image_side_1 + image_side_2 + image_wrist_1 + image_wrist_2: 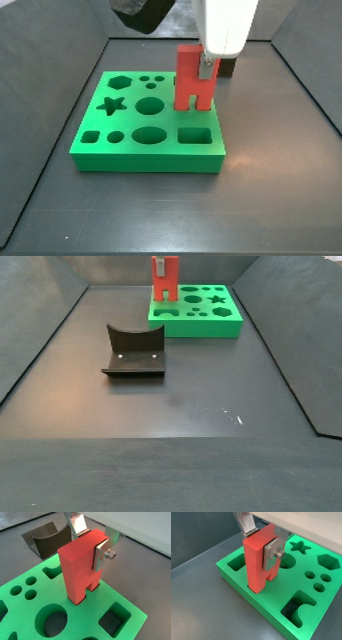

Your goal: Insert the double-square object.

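The double-square object [79, 567] is a tall red block. It stands upright, forked end down, on the green board [27, 579] near one edge. It shows in both wrist views [258, 562] and in both side views [194, 88] [163, 281]. My gripper [90, 542] is shut on its upper part, with one silver finger on each side [261, 541]. The two prongs meet the board at its cut-outs. I cannot tell how deep they sit. In a side view the gripper [207, 62] hangs straight down over the board [134, 150].
A dark brown holder with a curved notch [134, 353] lies on the dark floor away from the board [221, 326]; it also shows in a wrist view [47, 537]. The board has star, hexagon, round, oval and square holes [299, 547]. Dark walls enclose the floor.
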Robot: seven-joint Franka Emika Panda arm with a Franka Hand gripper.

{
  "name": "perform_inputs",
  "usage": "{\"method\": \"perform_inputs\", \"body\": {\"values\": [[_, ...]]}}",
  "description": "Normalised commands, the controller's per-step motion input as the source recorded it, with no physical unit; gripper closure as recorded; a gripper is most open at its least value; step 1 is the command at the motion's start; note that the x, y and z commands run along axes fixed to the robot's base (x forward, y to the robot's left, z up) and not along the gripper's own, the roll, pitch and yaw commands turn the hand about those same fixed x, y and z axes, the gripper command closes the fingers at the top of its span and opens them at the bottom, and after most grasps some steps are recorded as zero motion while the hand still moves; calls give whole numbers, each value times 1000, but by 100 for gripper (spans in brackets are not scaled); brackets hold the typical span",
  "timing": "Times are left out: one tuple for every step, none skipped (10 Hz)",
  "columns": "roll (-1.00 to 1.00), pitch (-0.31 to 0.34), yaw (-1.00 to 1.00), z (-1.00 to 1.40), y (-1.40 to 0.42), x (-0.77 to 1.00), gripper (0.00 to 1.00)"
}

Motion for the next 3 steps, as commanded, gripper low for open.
{"method": "perform_inputs", "body": {"values": [[99,-33,0,-269,0,0,100],[-86,-34,0,-14,80,0,100],[0,0,0,0,0,0,100]]}}
